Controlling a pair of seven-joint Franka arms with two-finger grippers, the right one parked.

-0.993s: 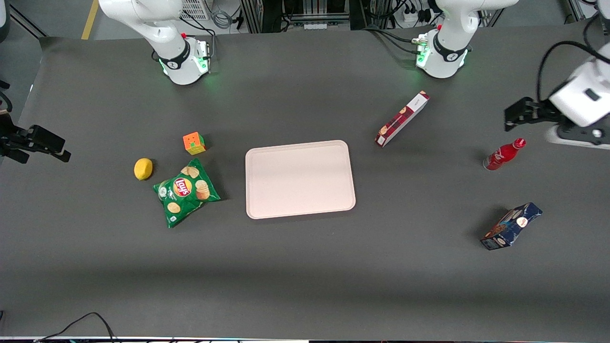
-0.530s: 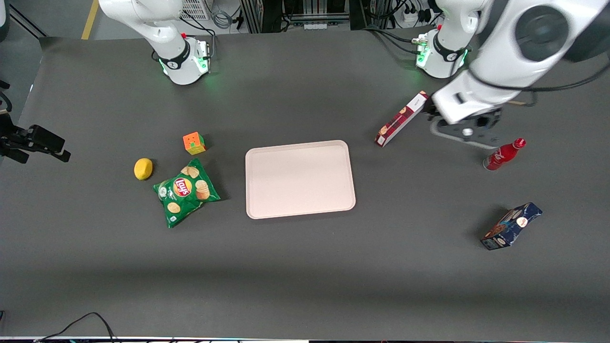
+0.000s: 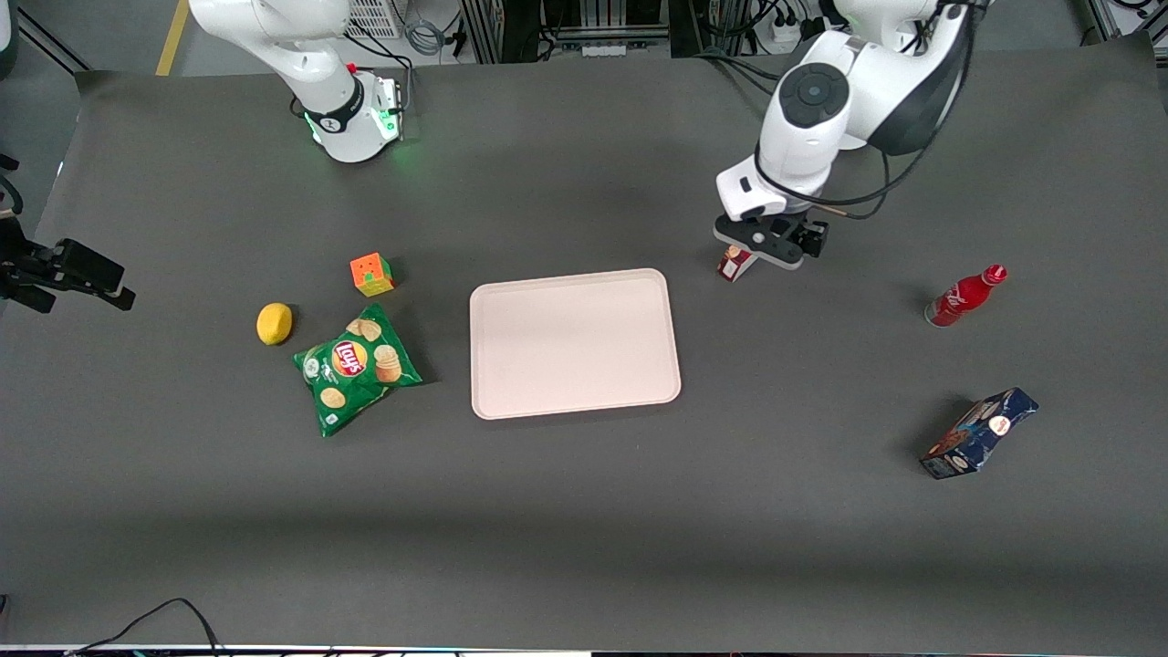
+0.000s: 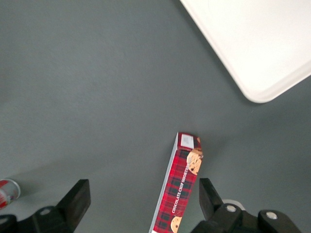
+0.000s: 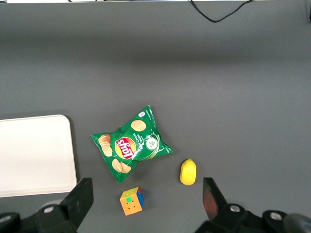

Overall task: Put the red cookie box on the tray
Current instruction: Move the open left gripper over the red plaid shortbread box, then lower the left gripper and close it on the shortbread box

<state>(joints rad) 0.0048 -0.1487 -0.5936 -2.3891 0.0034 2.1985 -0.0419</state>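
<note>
Dark grey tabletop [image 3: 584, 511] w/ large flat pale pink rectangular tray [image 3: 575, 343] at centre. Long slim dark-red plaid cookie box [image 4: 179, 190] lies just off the tray's corner, toward working arm's end. Tool [image 4: 141, 206] hovers above box, fingers spread wide, empty. Risk: box sits nearer one finger, so an off-centre grip may twist or tip it.

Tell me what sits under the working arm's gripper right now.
The gripper hovers open above the red cookie box, which lies on the dark table between its fingers, beside the tray. From the front, the arm covers most of the box.
</note>
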